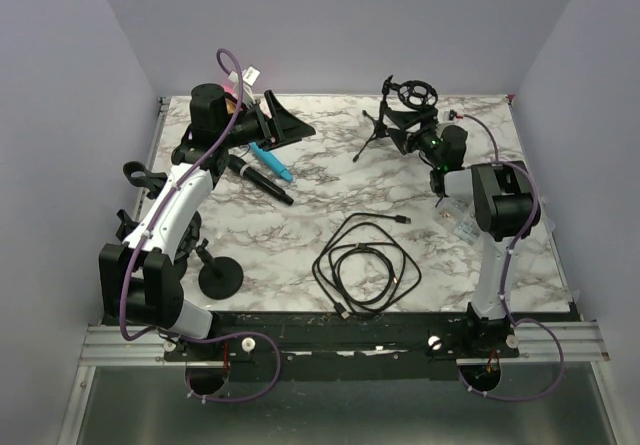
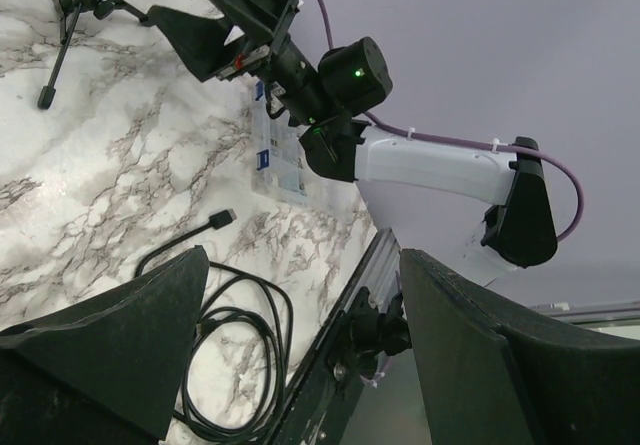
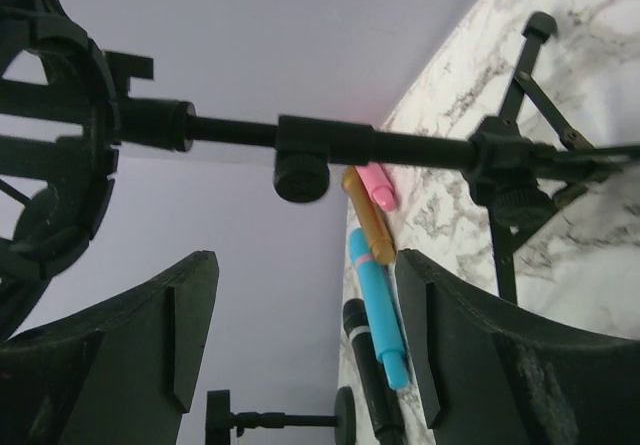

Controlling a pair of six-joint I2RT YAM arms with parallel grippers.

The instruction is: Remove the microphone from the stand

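A small black tripod stand (image 1: pixel 378 130) with a ring mount (image 1: pixel 415 93) stands at the back right; the ring looks empty. My right gripper (image 1: pixel 404 131) hangs open right beside it. In the right wrist view the stand's rod (image 3: pixel 400 148) and ring mount (image 3: pixel 55 165) run just above the open right gripper (image 3: pixel 305 335), which holds nothing. A black microphone (image 1: pixel 262 180) lies flat on the table at the left, next to a blue one (image 1: pixel 272 162). Above these two, my left gripper (image 1: pixel 285 125) is open and empty, as the left wrist view (image 2: pixel 300 345) confirms.
A gold microphone (image 3: pixel 368 225) and a pink one (image 3: pixel 377 187) lie by the back wall. A second stand with a round base (image 1: pixel 220 278) sits near the left arm. A coiled black cable (image 1: pixel 365 265) lies front centre. A clear plastic box lies under the right arm.
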